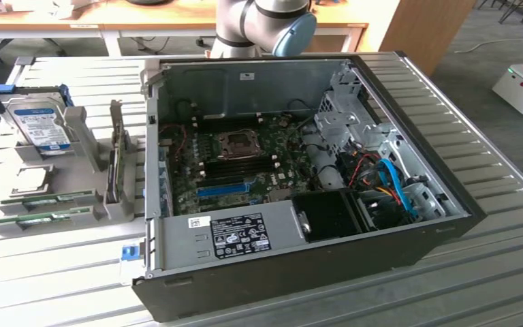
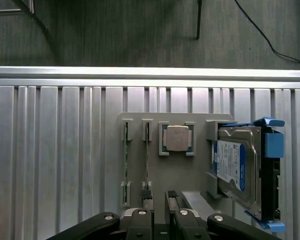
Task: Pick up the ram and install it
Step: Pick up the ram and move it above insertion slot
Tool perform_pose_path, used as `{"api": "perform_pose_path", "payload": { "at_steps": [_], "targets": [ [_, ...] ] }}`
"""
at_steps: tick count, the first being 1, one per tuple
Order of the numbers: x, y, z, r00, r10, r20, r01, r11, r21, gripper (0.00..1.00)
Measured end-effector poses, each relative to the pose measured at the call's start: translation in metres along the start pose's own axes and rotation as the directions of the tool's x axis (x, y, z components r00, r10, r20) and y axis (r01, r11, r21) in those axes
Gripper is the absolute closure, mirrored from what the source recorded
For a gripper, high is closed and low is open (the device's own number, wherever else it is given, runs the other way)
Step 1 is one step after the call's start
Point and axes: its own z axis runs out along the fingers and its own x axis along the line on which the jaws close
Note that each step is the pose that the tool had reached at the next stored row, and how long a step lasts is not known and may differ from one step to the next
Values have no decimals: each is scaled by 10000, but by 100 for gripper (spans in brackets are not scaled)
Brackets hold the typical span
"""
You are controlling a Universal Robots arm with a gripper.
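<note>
Ram sticks (image 2: 147, 160) stand on edge in a gray holder (image 2: 180, 175) on the bench (image 2: 49, 150). The end effector (image 2: 159, 197) hangs over them, released and empty. This looks like the approach step; a grasp needs the jaws on both sides of one stick.

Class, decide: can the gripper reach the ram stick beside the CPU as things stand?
Probably yes: the open gripper hangs above the holder, and the ram stick stands uncovered on edge, apart from the CPU.

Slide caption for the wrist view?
Open gripper hangs above the gray parts holder, which carries two ram sticks on edge, a CPU and a blue-labelled hard drive.
</note>
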Motion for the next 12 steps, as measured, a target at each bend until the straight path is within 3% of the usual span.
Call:
{"api": "perform_pose_path", "payload": {
  "at_steps": [12],
  "targets": [
    [5,-10,217,10000,0,1,0,10000,0,76]
  ]
}}
